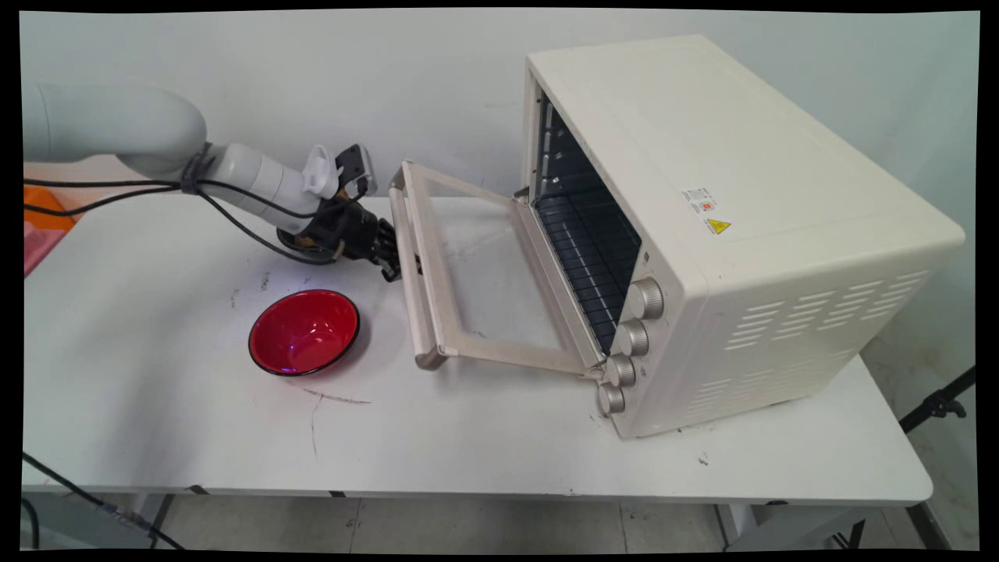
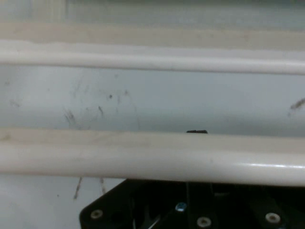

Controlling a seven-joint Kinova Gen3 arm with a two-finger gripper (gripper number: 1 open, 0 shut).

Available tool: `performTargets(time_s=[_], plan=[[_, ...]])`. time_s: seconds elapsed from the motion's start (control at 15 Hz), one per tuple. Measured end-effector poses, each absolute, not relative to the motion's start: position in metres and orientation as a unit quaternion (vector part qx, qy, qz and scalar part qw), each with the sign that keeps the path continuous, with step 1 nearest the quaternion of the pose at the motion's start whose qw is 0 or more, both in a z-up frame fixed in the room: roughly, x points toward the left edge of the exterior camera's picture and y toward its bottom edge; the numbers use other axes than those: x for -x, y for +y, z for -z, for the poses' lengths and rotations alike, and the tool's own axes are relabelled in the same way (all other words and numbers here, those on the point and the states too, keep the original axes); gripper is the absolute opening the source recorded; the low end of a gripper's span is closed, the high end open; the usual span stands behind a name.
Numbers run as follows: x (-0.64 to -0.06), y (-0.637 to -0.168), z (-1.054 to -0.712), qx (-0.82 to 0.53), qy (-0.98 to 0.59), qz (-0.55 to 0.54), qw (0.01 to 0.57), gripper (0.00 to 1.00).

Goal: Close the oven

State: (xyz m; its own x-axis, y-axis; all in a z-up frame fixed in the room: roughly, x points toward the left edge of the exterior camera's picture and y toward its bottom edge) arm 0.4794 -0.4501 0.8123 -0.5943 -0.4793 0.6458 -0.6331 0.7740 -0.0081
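A glossy cream, rounded handle bar (image 2: 152, 162) runs straight across the view, just above the tool's black linkage (image 2: 200, 210). Beyond it lies a scuffed white worktop (image 2: 152, 100), then a second cream bar (image 2: 152, 59).

Oven right, bowl left, gripper at the door handle

We see the oven (image 1: 726, 226) on the table's (image 1: 484, 445) right half, its door (image 1: 476, 281) dropped open leftward; our gripper (image 1: 394, 254) sits at the door's handle (image 1: 410, 281), with the bowl (image 1: 304, 332) on the table just before it.

Bright even light, soft-focus hand view
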Motion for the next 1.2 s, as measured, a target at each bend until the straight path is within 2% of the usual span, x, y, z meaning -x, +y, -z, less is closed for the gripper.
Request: performTargets(time_s=[1.2], plan=[[-0.435, -0.484, -0.912, -0.279, -0.865, -0.133, 0.396, 0.00]])
